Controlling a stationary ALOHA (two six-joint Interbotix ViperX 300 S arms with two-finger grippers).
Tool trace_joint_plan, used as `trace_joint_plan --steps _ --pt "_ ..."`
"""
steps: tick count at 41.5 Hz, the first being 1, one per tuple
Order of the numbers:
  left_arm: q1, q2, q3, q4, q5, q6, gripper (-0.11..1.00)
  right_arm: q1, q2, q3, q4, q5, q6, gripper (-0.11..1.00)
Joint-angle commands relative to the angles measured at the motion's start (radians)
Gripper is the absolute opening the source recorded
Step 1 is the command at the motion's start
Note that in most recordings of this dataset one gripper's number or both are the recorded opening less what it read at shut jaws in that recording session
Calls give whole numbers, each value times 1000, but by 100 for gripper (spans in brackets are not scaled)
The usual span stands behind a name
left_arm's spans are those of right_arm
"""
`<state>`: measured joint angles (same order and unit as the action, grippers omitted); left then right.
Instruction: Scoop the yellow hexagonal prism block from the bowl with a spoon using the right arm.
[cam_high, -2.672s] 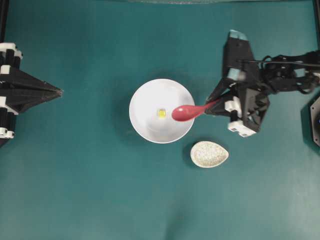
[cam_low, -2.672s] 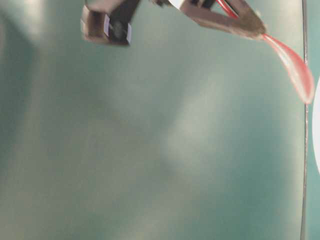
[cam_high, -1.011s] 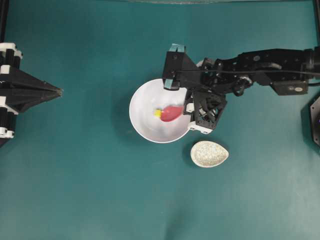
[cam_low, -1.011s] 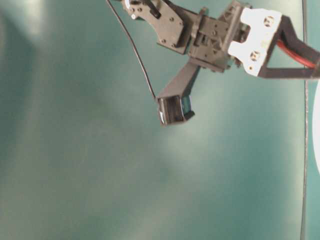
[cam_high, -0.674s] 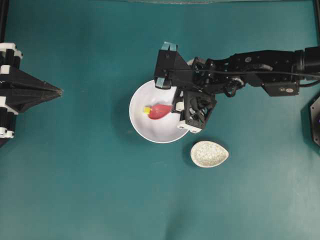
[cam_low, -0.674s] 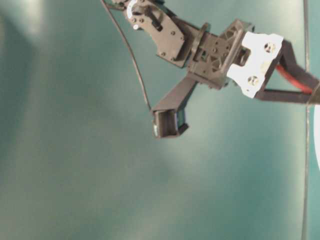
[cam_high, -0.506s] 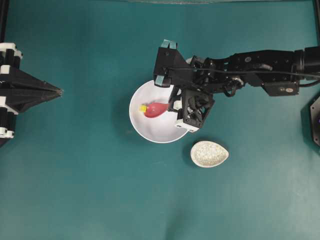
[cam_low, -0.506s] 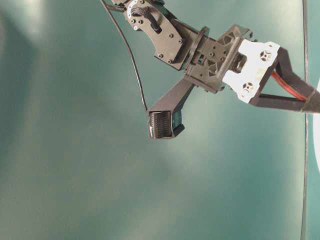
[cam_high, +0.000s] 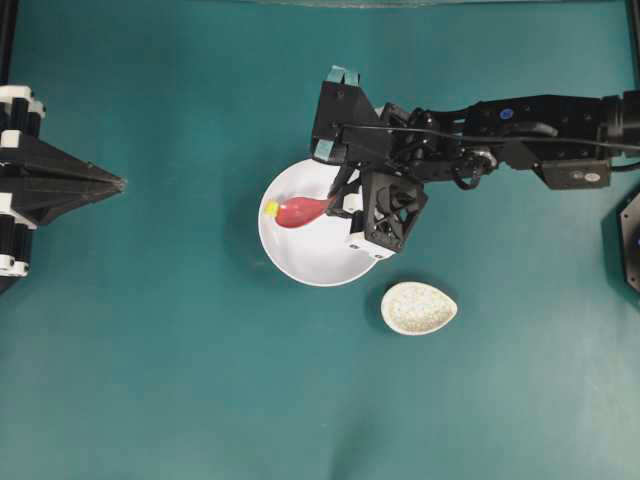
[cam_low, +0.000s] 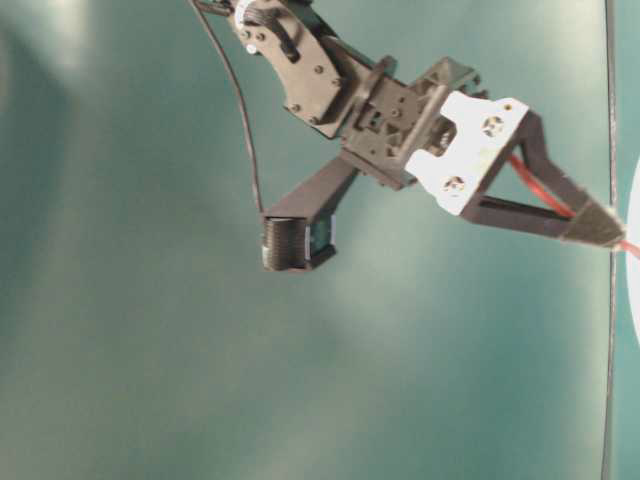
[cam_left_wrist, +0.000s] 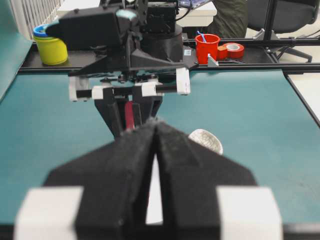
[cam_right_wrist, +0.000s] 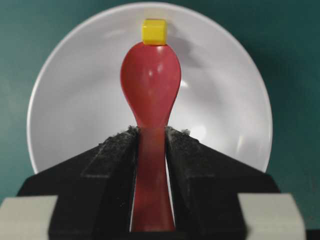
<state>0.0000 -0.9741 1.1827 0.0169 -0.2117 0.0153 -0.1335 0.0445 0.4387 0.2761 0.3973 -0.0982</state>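
Observation:
The white bowl (cam_high: 312, 258) sits mid-table. My right gripper (cam_high: 338, 199) is shut on the handle of the pink-red spoon (cam_high: 296, 211), whose scoop lies low inside the bowl and points left. The yellow hexagonal prism block (cam_high: 270, 208) rests at the scoop's tip, against the bowl's left wall near the rim, not in the scoop. In the right wrist view the block (cam_right_wrist: 153, 31) touches the far end of the spoon (cam_right_wrist: 150, 80), and the gripper (cam_right_wrist: 150, 132) clamps the handle over the bowl (cam_right_wrist: 75, 100). My left gripper (cam_high: 118, 183) is shut and empty at the far left.
A speckled oval spoon rest (cam_high: 418, 307) lies just below and right of the bowl. The right arm's black links (cam_high: 520, 135) stretch in from the right edge. Beyond the table stand a yellow container (cam_left_wrist: 50, 47), a red cup (cam_left_wrist: 207, 47) and a tape roll (cam_left_wrist: 233, 50).
The right gripper has moved left with the spoon, pushing the yellow block from the bowl's middle to its left wall. The left arm has not moved.

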Motion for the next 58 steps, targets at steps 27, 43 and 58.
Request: trace_joint_plan --steps 27,43,58 --pt "2 8 -17 3 -6 2 0 2 -48 -18 5 -14 -3 24" --pt "0 8 -15 3 -6 2 0 2 -48 -15 5 -35 -3 24" --pt "2 6 -15 3 -5 2 0 2 -48 -9 5 -57 -3 24"
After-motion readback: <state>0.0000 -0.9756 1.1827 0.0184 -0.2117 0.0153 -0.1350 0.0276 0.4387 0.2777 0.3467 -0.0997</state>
